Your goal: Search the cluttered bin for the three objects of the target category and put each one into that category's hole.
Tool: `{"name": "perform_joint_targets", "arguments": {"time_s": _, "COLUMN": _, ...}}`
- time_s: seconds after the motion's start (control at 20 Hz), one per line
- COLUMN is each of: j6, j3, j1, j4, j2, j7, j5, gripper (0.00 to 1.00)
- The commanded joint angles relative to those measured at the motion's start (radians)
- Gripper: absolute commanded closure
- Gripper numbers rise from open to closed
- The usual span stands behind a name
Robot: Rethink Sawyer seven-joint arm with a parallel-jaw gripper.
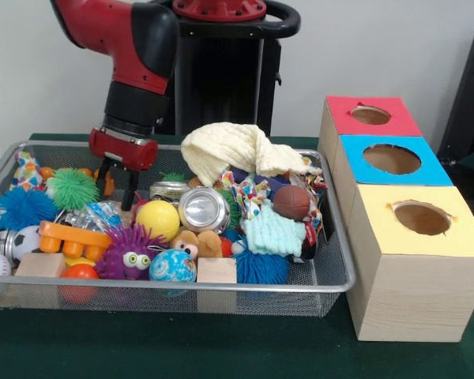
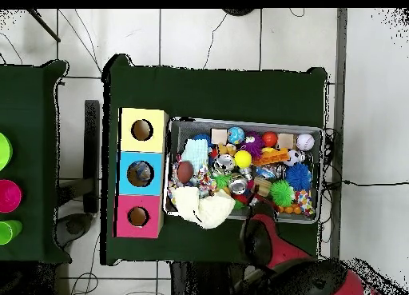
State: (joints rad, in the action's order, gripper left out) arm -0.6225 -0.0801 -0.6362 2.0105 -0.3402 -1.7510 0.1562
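1. On the green worktop (image 1: pixel 221 347), the wire-mesh bin (image 1: pixel 221 286) sits heaped with toys, just beside three wooden boxes (image 1: pixel 415 272) topped red, blue and yellow, each with a round hole.
2. I hold the hand (image 1: pixel 117 187) low over the bin's far side, left of its middle, its two dark fingers (image 1: pixel 129 193) fully parted and gripping nothing, beside the green spiky ball (image 1: pixel 73 188).
3. I cannot tell the target category from here, so I judge handling by type.
4. The balls look light and round: the yellow ball (image 1: pixel 158 219) smooth and likely to slip, so I would pinch it across its middle.
5. The purple fuzzy creature (image 1: pixel 129 254) and blue spiky ball (image 1: pixel 24 208) look soft and should give under a squeeze.
6. The silver can (image 1: pixel 204 208) looks thin, stiff and slick; grip it across the body.
7. The cream cloth (image 1: pixel 237 150) is limp, draped over the pile, probably hiding things beneath.
8. The wooden blocks (image 1: pixel 216 270) look rigid, flat-sided, easy to clamp.
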Motion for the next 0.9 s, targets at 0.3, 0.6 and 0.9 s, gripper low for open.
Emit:
{"name": "perform_joint_targets", "arguments": {"time_s": 0.3, "j6": -0.252, "j3": 0.182, "j1": -0.109, "j4": -0.126, "j2": 0.080, "j7": -0.342, "j5": 0.083, "gripper": 0.00}}
{"name": "perform_joint_targets", "arguments": {"time_s": 0.6, "j6": -0.288, "j3": 0.271, "j1": -0.182, "j4": -0.113, "j2": 0.099, "j7": -0.395, "j5": 0.154, "gripper": 0.00}}
{"name": "perform_joint_targets", "arguments": {"time_s": 0.9, "j6": -0.240, "j3": 0.371, "j1": -0.260, "j4": -0.113, "j2": 0.122, "j7": -0.458, "j5": 0.257, "gripper": 0.00}}
